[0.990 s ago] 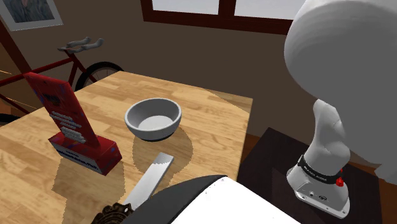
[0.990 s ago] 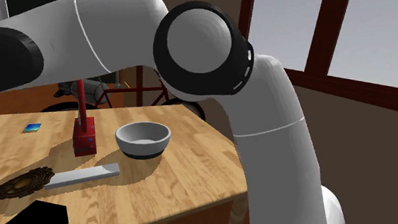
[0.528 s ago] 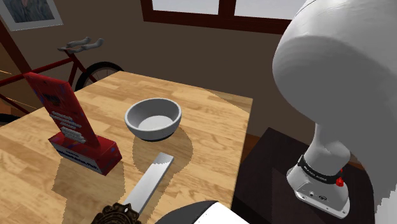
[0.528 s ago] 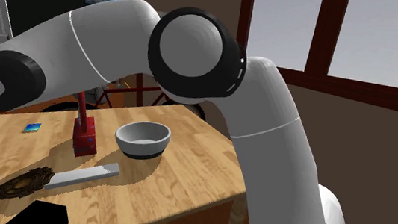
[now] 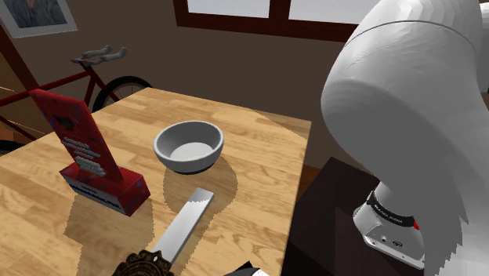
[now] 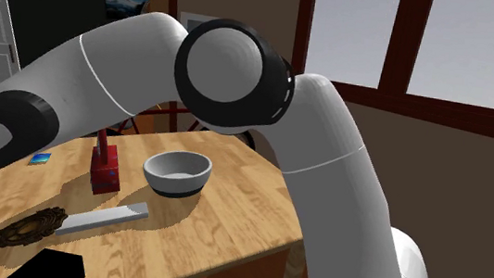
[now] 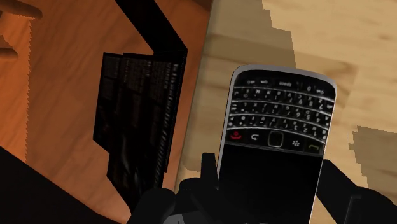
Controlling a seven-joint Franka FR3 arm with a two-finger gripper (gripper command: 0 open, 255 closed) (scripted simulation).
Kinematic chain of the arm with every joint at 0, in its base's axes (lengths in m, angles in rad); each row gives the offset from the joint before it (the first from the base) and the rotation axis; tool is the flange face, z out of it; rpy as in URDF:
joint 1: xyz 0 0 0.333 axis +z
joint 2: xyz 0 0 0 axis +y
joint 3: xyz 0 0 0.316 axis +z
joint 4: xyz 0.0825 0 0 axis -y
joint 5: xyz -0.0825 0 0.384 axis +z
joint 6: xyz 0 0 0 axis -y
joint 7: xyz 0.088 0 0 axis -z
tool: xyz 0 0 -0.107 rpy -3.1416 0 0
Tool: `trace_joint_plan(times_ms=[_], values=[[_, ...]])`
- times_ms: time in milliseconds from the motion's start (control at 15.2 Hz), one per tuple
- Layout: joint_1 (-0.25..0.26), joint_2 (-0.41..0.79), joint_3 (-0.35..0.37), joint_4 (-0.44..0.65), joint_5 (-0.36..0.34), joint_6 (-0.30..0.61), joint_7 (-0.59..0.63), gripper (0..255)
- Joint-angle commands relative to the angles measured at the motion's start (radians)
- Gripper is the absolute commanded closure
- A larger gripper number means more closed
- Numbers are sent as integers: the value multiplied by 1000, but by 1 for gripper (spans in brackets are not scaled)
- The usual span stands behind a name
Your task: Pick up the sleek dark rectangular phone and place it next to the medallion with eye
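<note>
Phone (image 7: 277, 133), dark, keypad up, pinched by its long sides in gripper (image 7: 267, 164), hanging over table (image 7: 305, 32) edge. Probably light, stiff, slick-edged and scratch-prone; best kept clamped mid-body, level.

The black rectangular phone (image 7: 277, 146) has a silver rim, white signs on its dark keys, one red key and one green key. The all-black gripper (image 7: 270, 188) carries no pattern. The light wooden table (image 5: 266, 157) shows pale planks with brown grain. The round bowl (image 5: 188, 147) is grey with a black base. The tall slanted box (image 5: 86, 153) is red with white and blue print. The flat oblong slab (image 5: 186, 223) is silver-grey. The ornate medallion (image 5: 143, 265) is dark brown. The bicycle (image 5: 47, 86) is red with grey handlebars.
</note>
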Motion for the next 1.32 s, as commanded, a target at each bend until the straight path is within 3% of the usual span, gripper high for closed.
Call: trace_joint_plan(times_ms=[0, 330, 396, 726, 990, 1254], values=[[1, 1, -1, -2, -2, 4, 2, 255], [1, 1, -1, -2, -2, 4, 2, 255], [1, 1, -1, -2, -2, 4, 2, 0], [1, 1, -1, -2, -2, 4, 2, 0], [-19, -60, 34, 38, 49, -86, -28, 0], [-19, -60, 34, 38, 49, -86, -28, 0]])
